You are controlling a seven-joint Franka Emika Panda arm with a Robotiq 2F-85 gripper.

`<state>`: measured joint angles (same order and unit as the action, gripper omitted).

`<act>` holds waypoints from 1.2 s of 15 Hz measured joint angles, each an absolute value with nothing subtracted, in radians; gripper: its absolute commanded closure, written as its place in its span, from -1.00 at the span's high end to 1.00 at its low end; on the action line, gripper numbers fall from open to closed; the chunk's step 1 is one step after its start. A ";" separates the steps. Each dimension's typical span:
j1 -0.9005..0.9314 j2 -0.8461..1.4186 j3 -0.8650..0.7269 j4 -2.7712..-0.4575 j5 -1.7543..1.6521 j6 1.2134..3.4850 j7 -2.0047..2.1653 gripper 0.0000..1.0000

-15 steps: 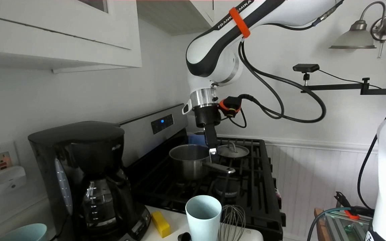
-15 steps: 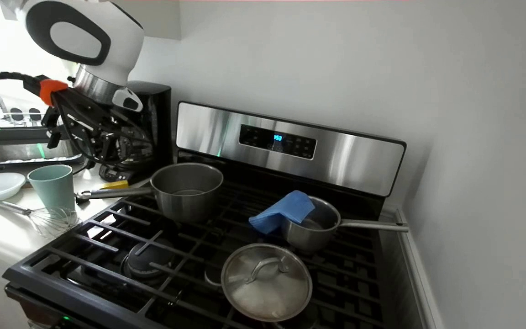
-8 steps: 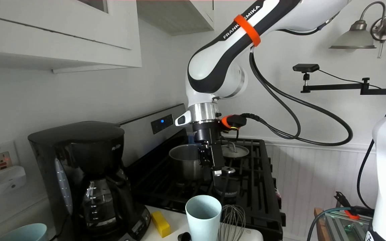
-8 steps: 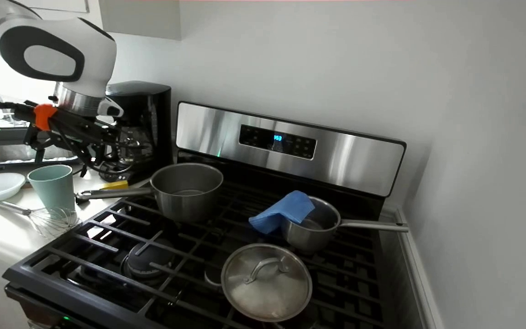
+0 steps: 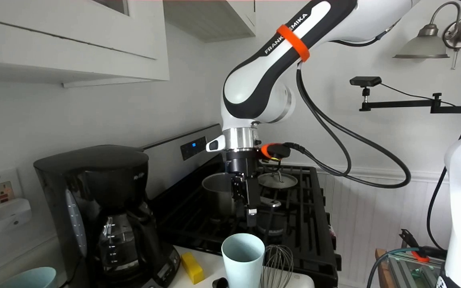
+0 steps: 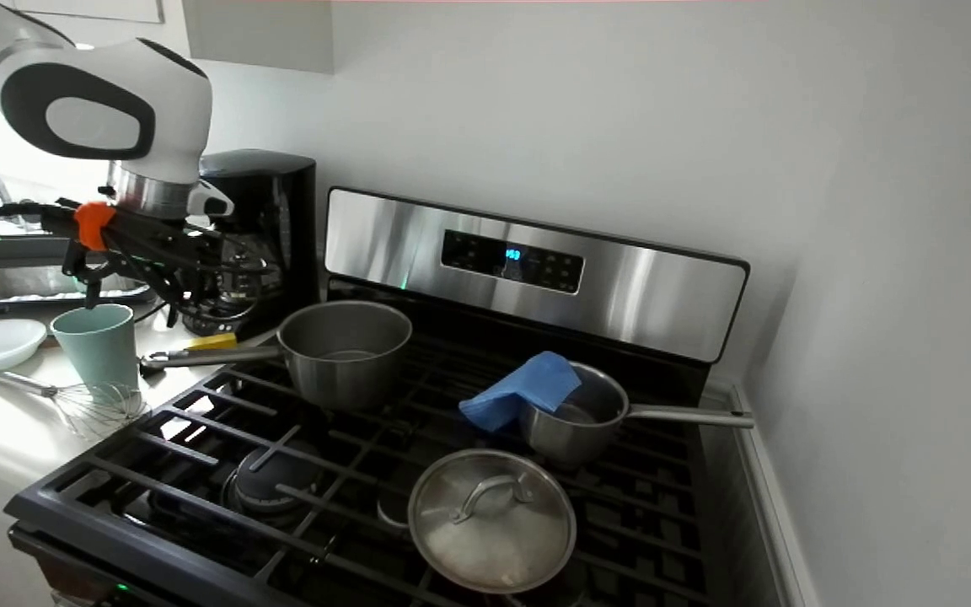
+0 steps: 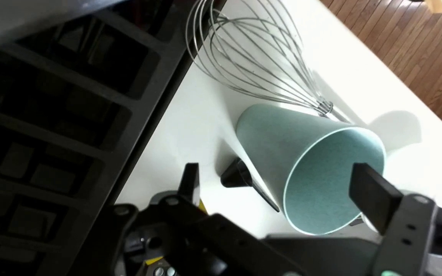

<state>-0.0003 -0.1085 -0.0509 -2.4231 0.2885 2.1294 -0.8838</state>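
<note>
White worktop (image 7: pixel 190 130) beside one stove (image 6: pixel 115 542). Stove: two saucepans (image 6: pixel 342 384), one lid (image 6: pixel 494 539), one blue cloth (image 6: pixel 528 392) draped over a saucepan's rim. Worktop: one upright cup (image 7: pixel 278 149), one whisk (image 7: pixel 294 84) just beside it, one yellow sponge (image 5: pixel 192 267). Fingers (image 7: pixel 374 197) spread, gripping nothing, near cup's rim; contact hard to tell. One black utensil (image 7: pixel 237 174) partly hidden by cup, shape unclear. One teal vessel (image 5: pixel 30 278) cut off at bottom of an exterior view.

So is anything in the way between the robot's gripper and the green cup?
Nothing visible stands between the open gripper and the green cup in the wrist view. The whisk and black utensil lie low beside the cup.
</note>
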 measured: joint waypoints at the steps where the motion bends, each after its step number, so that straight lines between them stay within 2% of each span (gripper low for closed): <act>1: 0.006 -0.102 -0.048 -2.431 0.294 2.159 -0.884 1.00; 5: 0.030 -0.076 -0.032 -2.455 0.347 2.234 -0.912 1.00; 6: 0.034 -0.070 -0.026 -2.459 0.359 2.249 -0.919 0.50; 7: 0.038 -0.065 -0.021 -2.460 0.369 2.266 -0.924 0.47; 16: 0.042 -0.033 -0.008 -2.461 0.384 2.318 -0.961 -0.81; 18: 0.042 -0.028 -0.005 -2.461 0.382 2.319 -0.963 -1.00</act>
